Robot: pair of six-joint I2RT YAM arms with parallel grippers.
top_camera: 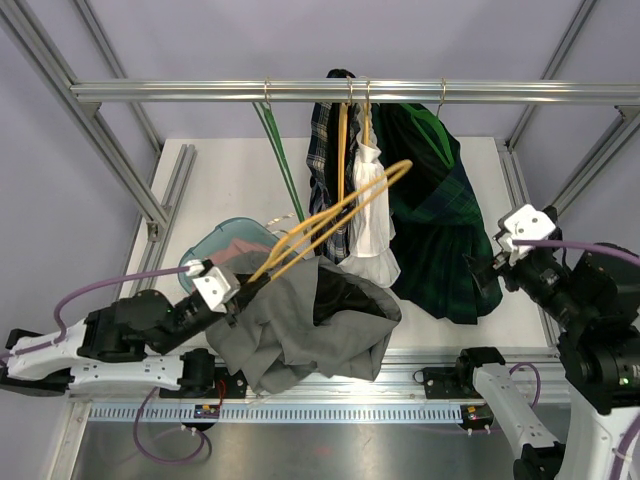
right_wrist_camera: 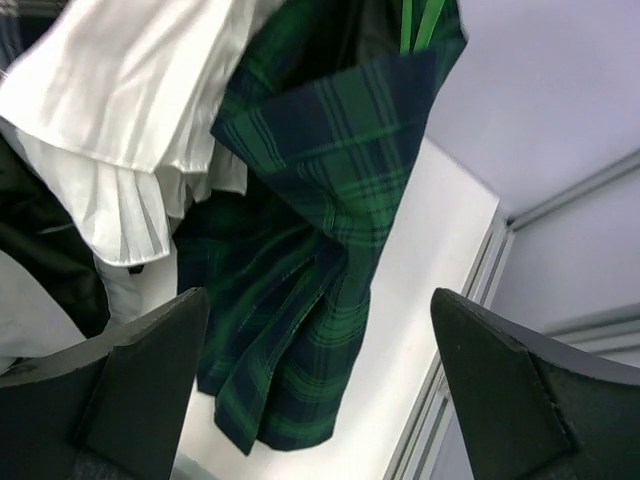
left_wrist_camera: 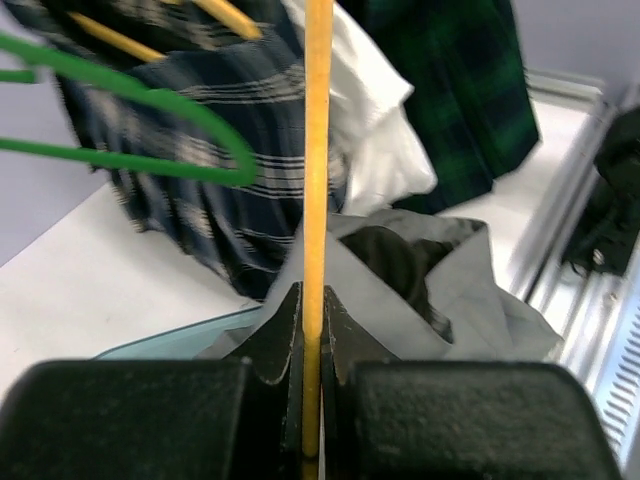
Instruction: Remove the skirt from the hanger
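One white dress (top_camera: 375, 240) hangs just beside the tilted yellow hanger (left_wrist_camera: 317, 150).

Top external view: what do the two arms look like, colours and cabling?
Both the left arm and right arm are black-jointed with white lower links. Each carries a white wrist camera block and a purple cable. The claw fingers are matte black wedges.
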